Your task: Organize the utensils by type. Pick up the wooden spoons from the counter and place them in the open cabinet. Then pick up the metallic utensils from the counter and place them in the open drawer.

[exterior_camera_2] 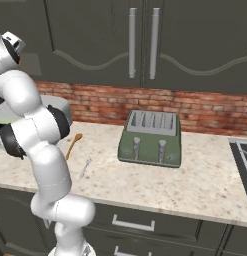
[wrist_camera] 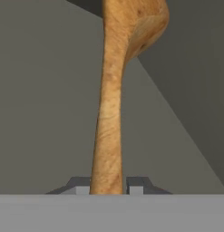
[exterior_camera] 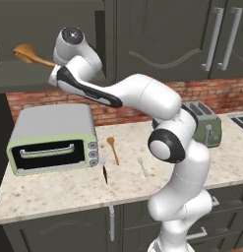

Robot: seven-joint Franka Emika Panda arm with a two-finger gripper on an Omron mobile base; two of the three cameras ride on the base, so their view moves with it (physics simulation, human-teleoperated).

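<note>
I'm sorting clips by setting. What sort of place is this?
A rendered home kitchen, most likely: a toaster oven and toaster on a stone counter, brick backsplash, dark cabinets.

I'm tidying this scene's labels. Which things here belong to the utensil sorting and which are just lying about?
Job: big wooden spoon in the claw, small wooden spoon, fork, knife, open cabinet, counter.
Lying about: toaster oven, toaster.

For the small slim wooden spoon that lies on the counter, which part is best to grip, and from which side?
Probably the middle of the thin straight handle of the small orange-brown wooden spoon, coming from above: it lies flat on the beige stone counter, with open space on both sides.
</note>
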